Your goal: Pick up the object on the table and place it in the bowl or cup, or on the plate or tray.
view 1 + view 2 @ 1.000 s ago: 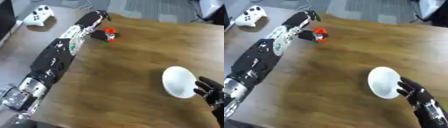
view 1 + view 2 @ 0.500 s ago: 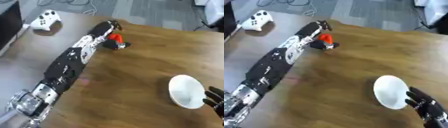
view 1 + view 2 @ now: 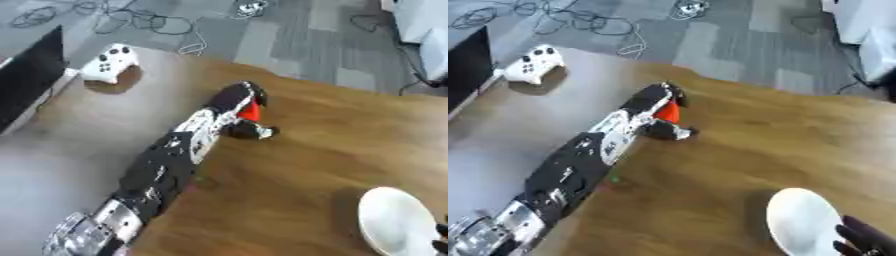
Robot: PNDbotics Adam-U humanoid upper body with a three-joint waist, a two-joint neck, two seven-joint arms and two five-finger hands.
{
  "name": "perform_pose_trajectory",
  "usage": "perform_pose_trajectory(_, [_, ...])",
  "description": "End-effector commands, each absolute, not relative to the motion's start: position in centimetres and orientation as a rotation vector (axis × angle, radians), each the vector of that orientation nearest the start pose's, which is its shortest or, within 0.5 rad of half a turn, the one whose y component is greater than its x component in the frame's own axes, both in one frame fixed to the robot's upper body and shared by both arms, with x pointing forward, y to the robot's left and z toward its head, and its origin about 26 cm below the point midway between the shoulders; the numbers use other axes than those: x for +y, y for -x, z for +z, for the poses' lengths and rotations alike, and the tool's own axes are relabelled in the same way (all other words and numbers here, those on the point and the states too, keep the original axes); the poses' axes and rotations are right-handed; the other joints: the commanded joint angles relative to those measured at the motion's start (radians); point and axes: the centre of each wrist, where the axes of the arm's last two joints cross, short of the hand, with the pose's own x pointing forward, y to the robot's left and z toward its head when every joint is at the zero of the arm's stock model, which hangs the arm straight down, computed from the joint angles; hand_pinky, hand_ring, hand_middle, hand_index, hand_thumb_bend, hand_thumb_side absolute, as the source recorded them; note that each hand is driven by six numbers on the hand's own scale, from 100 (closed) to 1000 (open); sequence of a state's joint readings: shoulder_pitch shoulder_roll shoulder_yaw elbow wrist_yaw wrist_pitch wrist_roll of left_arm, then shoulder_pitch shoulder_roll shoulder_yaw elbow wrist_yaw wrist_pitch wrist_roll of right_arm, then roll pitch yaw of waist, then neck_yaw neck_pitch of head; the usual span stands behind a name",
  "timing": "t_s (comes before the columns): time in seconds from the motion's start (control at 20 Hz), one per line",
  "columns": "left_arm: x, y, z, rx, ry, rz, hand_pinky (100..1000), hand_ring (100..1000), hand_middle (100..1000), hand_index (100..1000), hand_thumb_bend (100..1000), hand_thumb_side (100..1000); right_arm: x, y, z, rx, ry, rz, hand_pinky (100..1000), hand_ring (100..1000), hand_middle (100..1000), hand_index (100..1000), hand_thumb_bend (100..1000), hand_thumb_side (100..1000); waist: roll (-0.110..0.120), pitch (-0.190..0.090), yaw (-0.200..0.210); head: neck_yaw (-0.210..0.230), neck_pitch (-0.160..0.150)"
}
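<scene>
At five o'clock the right hand (image 3: 866,241) shows only dark fingers touching the white plate (image 3: 801,222), as before; its grip cannot be told. Far off at eleven o'clock, the left hand (image 3: 238,96) now curls round the red object (image 3: 251,112) on the table (image 3: 315,165).

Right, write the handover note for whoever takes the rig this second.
Left hand: stretched to the far side of the table, over the small red object; whether its fingers have closed on it cannot be told.
Right hand: idle at the lower right, fingers beside the white plate.
White game controller lies at far left, not part of the job.
Done: the reach. Left: secure the object, carry it to the plate, release.
</scene>
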State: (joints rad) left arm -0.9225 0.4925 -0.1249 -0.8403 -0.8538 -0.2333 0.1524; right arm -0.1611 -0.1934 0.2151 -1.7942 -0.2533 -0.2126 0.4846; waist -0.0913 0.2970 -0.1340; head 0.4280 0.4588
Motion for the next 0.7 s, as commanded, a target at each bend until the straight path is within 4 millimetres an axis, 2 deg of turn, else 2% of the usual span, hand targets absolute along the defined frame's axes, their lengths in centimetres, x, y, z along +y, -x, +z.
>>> perform_pose_trajectory(0.05, [31.4, -47.9, 18.2, -1.755, -1.173, -1.088, 249, 368, 370, 478, 301, 100, -20.3, -29.9, 9.6, -2.052, -0.654, 0.7, 933, 959, 950, 936, 100, 859, 0.0, -0.01, -0.002, 0.016, -0.026])
perform_pose_trajectory(0.1, [31.3, -47.9, 18.1, -1.753, -1.177, -1.087, 158, 324, 304, 404, 254, 100, -20.3, -29.9, 9.6, -2.052, -0.655, 0.7, 933, 959, 950, 936, 100, 859, -0.001, -0.01, -0.002, 0.017, -0.029])
perform_pose_trajectory(0.15, [31.1, -47.9, 18.1, -1.754, -1.185, -1.086, 106, 298, 270, 363, 231, 100, -20.3, -29.9, 9.6, -2.052, -0.655, 0.701, 933, 959, 950, 936, 100, 859, -0.002, -0.009, -0.002, 0.019, -0.032])
perform_pose_trajectory(0.25, [30.8, -47.9, 18.0, -1.768, -1.206, -1.083, 100, 189, 139, 243, 160, 100, -20.3, -29.9, 9.6, -2.052, -0.657, 0.701, 933, 959, 950, 935, 100, 858, -0.004, -0.009, -0.002, 0.022, -0.037])
perform_pose_trajectory(0.3, [30.6, -47.9, 18.0, -1.775, -1.216, -1.082, 100, 132, 100, 194, 173, 100, -20.3, -29.9, 9.6, -2.052, -0.657, 0.701, 933, 959, 949, 934, 100, 859, -0.004, -0.009, -0.002, 0.023, -0.039])
perform_pose_trajectory(0.35, [30.4, -47.8, 18.0, -1.786, -1.228, -1.091, 100, 100, 100, 167, 200, 100, -20.3, -29.9, 9.6, -2.052, -0.658, 0.701, 933, 959, 949, 933, 100, 859, -0.004, -0.009, -0.002, 0.025, -0.042])
perform_pose_trajectory(0.7, [29.0, -47.7, 17.8, -1.823, -1.237, -1.217, 100, 100, 100, 115, 430, 100, -20.3, -29.8, 9.5, -2.05, -0.662, 0.7, 933, 958, 947, 930, 100, 857, -0.005, -0.012, -0.003, 0.044, -0.064])
